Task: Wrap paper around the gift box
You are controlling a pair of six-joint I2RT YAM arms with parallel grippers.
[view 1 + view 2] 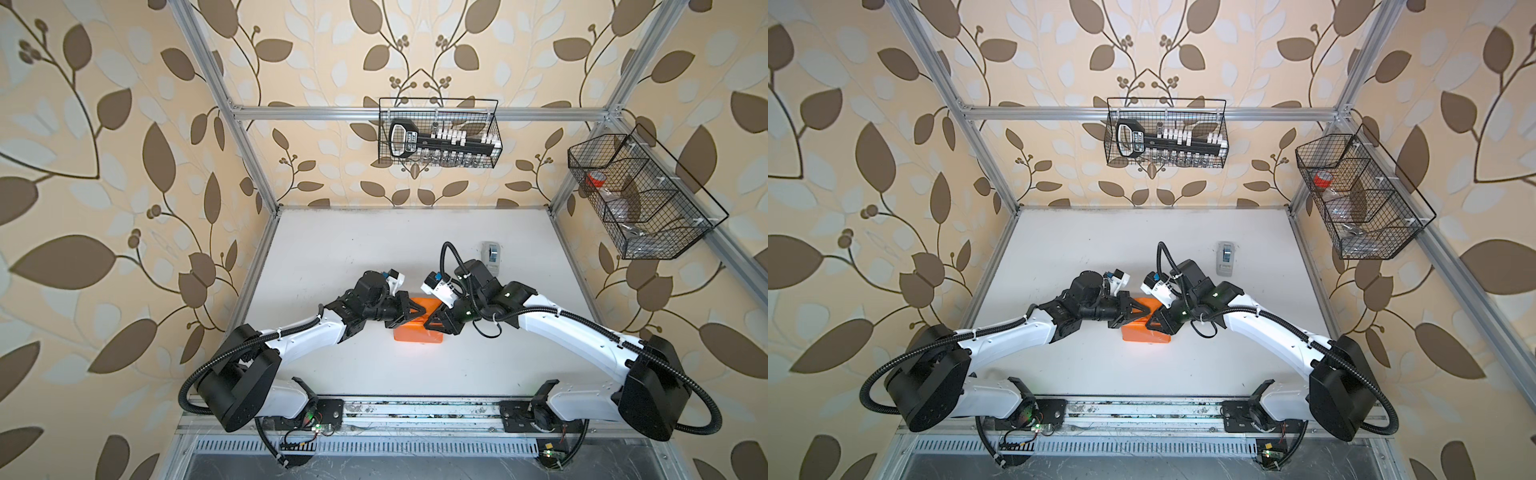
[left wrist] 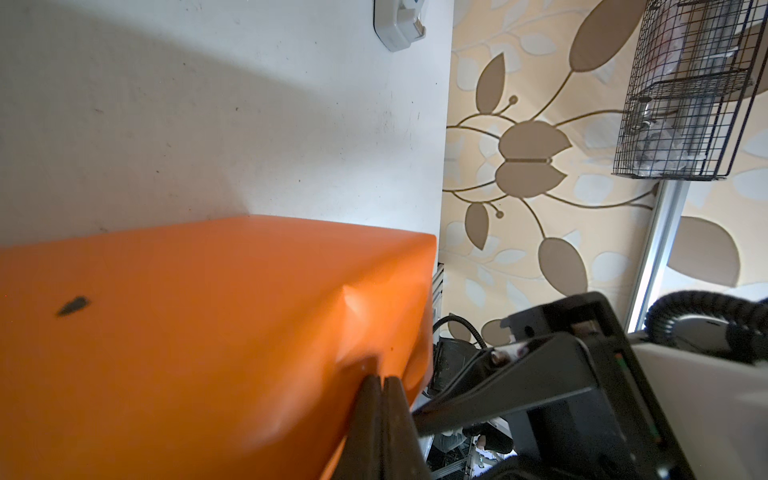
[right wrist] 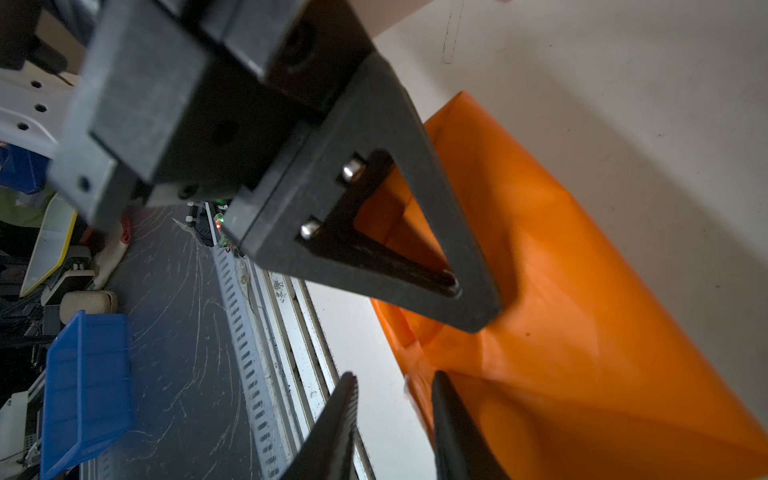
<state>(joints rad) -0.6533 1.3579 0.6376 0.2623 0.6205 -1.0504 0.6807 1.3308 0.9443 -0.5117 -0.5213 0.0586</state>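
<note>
One orange paper (image 1: 415, 334), folded. Left gripper (image 2: 380, 379): jaws clenched, pressing it. Right gripper (image 3: 392, 382): jaws parted at its edge.

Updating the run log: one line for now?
paper: folded bundle | left gripper: shut, tips on paper | right gripper: open at paper edge
</note>
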